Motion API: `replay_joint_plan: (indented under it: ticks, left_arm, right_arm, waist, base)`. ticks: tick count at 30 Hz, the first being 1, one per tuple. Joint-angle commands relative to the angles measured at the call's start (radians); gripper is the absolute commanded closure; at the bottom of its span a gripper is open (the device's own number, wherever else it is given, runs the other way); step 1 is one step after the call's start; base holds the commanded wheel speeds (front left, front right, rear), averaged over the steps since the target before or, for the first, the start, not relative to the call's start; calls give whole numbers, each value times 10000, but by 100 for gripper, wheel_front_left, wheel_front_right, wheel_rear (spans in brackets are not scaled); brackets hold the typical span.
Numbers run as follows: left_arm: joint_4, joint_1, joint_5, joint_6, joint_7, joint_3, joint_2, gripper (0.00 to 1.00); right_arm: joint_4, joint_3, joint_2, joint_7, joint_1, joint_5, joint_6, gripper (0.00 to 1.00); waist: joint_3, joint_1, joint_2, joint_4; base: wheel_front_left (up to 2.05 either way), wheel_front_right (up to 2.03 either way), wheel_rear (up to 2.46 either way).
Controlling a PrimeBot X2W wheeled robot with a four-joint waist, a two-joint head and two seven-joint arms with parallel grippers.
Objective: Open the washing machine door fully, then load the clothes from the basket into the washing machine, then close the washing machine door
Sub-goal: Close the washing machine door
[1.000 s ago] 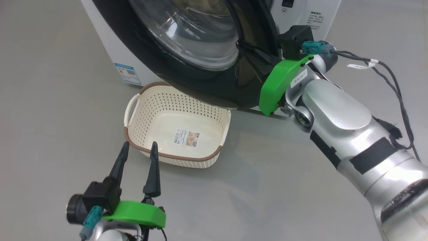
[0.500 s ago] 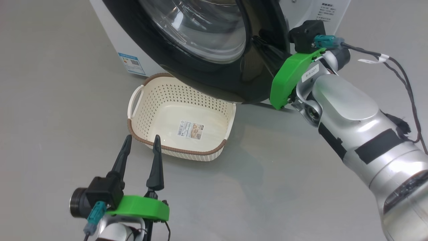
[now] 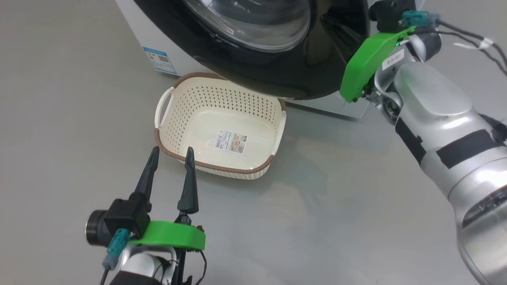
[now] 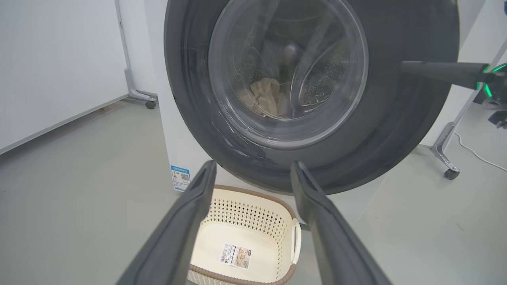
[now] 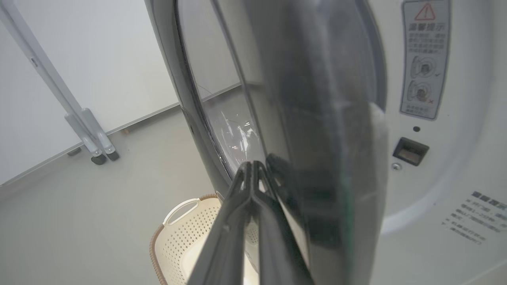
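right gripper (image 5: 253,168) pinched shut, nothing in it, tips laid on the outer face of the washing machine door (image 4: 396,130) near its free edge. Reflection meets the tips, so I read it as contact. Door is ajar: latch slot (image 5: 410,150) on the washing machine (image 4: 166,118) front shows past the door rim, beyond those tips. left gripper (image 3: 172,150) spread wide and empty, tips just short of the basket (image 3: 216,168) rim. Basket has nothing in it, label (image 3: 231,141) bare on its bottom. the clothes (image 4: 266,95) are straight ahead of the left gripper, behind the door glass, down in the drum. My read: loading done, closing step in hand. Handling: door is rigid, hinged, probably fairly heavy, and the gloss face is slippery. No grasp needed. Push flat, out by the free edge for leverage, and keep off the bulging glass. Latch likely wants a firm last shove. Risk is the tips skating off the curved black rim.
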Motion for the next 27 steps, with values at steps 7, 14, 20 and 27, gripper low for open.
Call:
replay_joint_plan:
  ticks: [7,14,20,27]
  left_arm:
    - [-332,-513,241,62,-138,307,-84,0]
    - [-334,-681,410,-131,-140,307,-279,0]
    - [-320,-770,476,-248,-140,413,-463,0]
    - [-200,-799,597,-363,-140,613,-583,0]
  right_arm:
    - [567,-912,-160,-116,-1245,-614,12,100]
    - [1041,-1568,-542,-117,-1884,-1092,12,100]
    - [1330,-2229,-933,-117,-2354,-1744,12,100]
    - [1433,-3377,-1072,-118,-2547,-2657,12,100]
  waist:
    - [451,0,0,427]
    - [755,0,0,720]
    - [941,0,0,897]
    - [964,0,0,989]
  base:
    - [0,0,0]
    - [0,0,0]
    - [0,0,0]
    - [0,0,0]
